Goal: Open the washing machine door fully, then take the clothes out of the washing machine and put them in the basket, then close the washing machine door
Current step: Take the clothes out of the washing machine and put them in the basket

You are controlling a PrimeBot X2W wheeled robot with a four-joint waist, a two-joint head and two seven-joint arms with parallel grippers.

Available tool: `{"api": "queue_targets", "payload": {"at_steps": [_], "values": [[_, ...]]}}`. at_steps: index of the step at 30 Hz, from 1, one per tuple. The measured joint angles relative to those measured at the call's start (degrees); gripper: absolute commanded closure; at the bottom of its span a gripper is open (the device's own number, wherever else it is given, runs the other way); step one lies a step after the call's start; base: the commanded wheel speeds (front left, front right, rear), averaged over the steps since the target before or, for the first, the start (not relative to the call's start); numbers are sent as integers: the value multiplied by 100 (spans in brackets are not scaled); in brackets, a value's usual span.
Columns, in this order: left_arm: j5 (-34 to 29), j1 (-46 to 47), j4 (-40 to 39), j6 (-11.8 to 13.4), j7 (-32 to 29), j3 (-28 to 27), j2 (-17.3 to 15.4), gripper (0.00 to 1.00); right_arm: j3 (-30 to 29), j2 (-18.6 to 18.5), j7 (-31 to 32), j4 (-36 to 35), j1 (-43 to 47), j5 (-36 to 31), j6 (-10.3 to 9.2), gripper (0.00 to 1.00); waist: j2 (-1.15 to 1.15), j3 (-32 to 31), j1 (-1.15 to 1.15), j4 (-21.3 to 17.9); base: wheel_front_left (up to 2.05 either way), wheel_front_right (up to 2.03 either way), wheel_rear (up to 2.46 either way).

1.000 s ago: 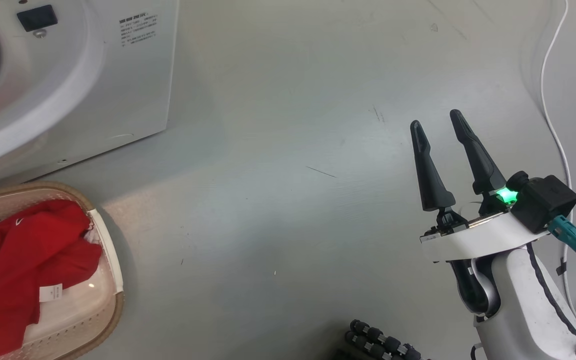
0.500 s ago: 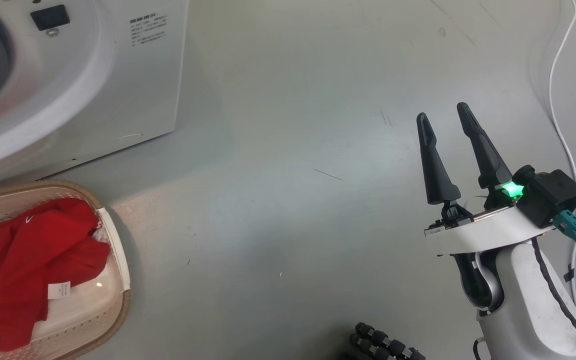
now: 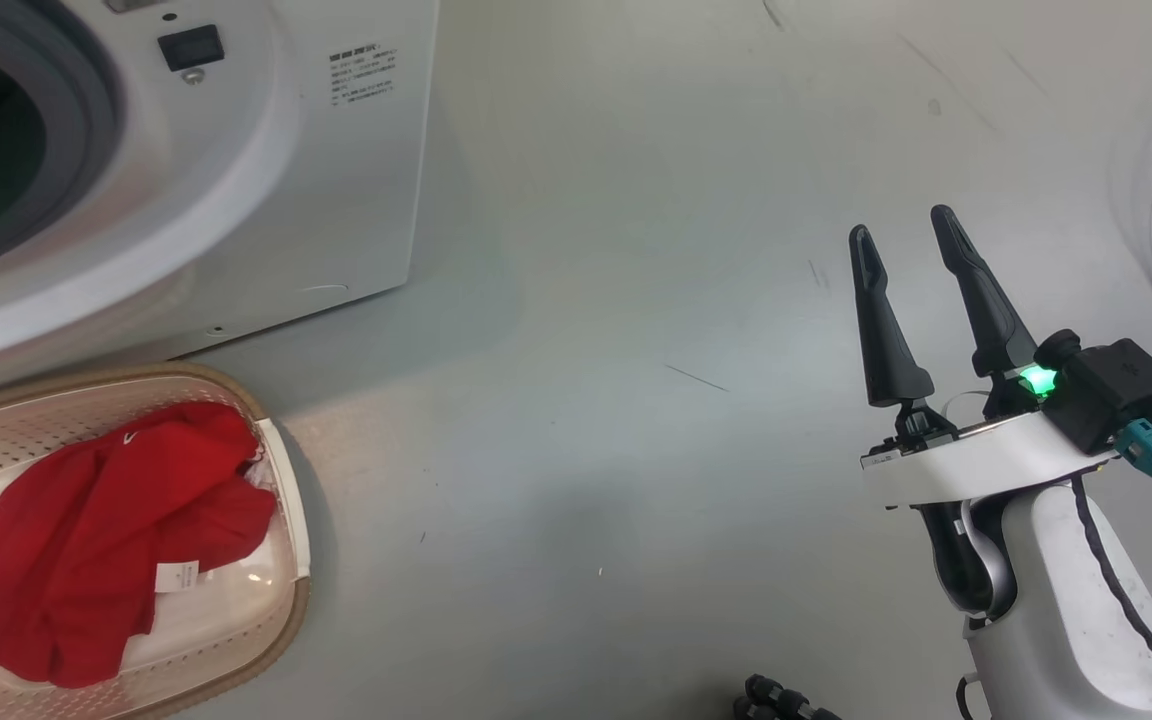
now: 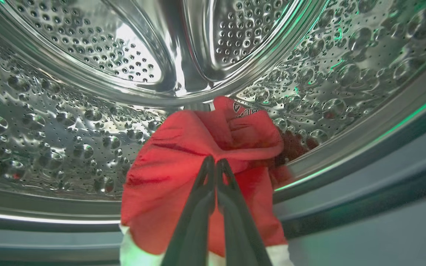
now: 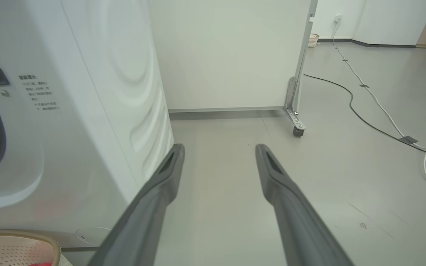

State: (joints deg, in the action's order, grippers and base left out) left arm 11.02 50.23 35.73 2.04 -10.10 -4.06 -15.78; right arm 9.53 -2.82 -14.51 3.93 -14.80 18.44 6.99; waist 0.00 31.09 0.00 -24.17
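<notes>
Both fingers [image 4: 200, 207] of the left gripper [image 4: 214, 160], newly closed, are pinching the clothes [image 4: 168, 162] inside the washing machine [image 4: 68, 122]. Removal is looking ready to begin, while the right gripper [image 3: 900, 222] is idling open and empty.

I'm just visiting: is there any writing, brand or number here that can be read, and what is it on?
Nothing can be quoted with certainty.
Printed notice on the white washing machine: lines of Chinese characters, too blurred to read.
Small white label on the red garment in the cream perforated basket: too small.
Dark print on the other red garment in the steel drum: creased, unreadable.
</notes>
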Motion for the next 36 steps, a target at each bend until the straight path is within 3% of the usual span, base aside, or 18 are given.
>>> {"api": "queue_targets", "payload": {"at_steps": [14,36], "values": [[101,-717,277,-305,872,187,409,100,-26,-124,0,157,140,-97,0,0,0,-655,0,449,0,0,0],[148,-1920,235,-539,2020,333,633,100,-23,-267,0,316,770,-190,0,0,0,-1812,0,1119,0,0,0]]}}
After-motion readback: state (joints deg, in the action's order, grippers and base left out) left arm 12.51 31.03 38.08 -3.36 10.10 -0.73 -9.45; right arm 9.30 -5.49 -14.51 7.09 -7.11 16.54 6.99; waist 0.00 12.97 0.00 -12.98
